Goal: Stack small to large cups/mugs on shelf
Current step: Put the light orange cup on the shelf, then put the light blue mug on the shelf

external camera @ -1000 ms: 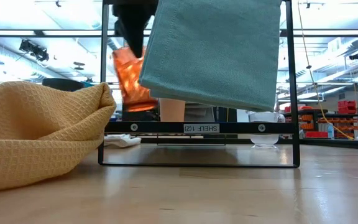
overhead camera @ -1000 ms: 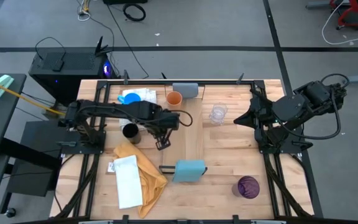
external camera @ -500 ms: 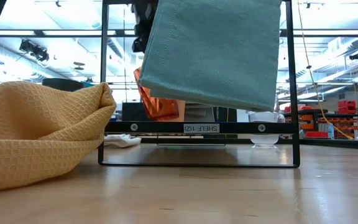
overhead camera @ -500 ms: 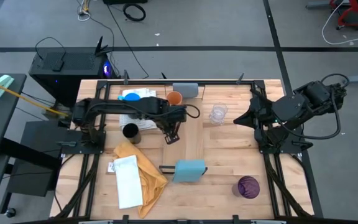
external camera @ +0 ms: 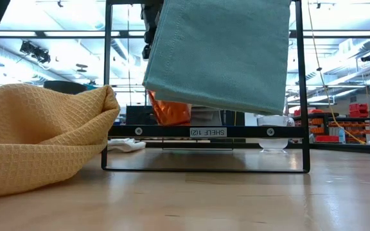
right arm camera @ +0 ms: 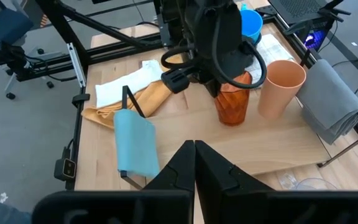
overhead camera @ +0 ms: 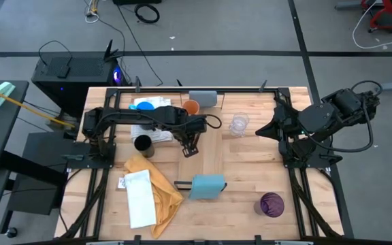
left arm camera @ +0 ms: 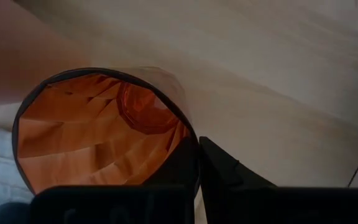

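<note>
My left jaws (right arm camera: 219, 87) pinch the rim of the amber cup (right arm camera: 232, 102), setting it on the shelf (right arm camera: 272, 140) just beside the orange cup (right arm camera: 280, 87) to line them by size. My right jaws (right arm camera: 194, 163), closed and empty, wait aside.

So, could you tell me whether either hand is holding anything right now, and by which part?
The left hand grips the amber translucent cup by its rim, one finger inside. The right hand is shut on nothing.

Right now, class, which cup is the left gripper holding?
The amber translucent cup, clamped by its rim in the left gripper, beside the opaque orange cup; the others stand apart.
</note>
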Controlling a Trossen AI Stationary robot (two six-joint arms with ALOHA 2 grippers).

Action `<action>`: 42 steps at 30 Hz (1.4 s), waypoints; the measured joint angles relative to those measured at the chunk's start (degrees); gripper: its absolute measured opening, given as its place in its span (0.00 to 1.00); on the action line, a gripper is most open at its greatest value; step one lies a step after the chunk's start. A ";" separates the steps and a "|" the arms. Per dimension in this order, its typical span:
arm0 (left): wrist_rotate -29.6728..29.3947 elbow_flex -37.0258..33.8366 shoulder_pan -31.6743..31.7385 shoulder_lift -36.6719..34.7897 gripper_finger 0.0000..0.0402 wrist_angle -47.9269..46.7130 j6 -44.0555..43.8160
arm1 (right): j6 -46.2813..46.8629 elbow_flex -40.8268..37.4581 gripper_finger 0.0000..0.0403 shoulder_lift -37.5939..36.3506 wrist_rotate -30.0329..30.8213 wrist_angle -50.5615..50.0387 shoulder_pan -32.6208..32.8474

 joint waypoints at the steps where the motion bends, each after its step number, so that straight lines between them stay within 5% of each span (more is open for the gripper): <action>1: 0.08 0.00 0.00 -0.02 0.03 0.07 0.25 | 0.00 0.00 0.03 0.02 0.00 -0.02 0.00; 13: 0.71 0.00 0.26 -0.07 0.04 1.12 1.15 | -0.05 0.00 0.03 0.02 0.00 -0.04 0.00; 21: 0.73 0.00 0.23 -0.09 0.19 1.17 1.28 | -0.05 0.00 0.02 0.02 0.00 -0.04 0.00; 34: 0.69 0.00 -0.16 -0.09 0.18 1.17 1.31 | -0.07 0.00 0.03 0.02 0.00 -0.04 0.00; 42: 0.71 0.37 -0.17 -0.11 0.26 0.55 1.31 | -0.07 0.00 0.03 0.02 0.00 -0.04 0.00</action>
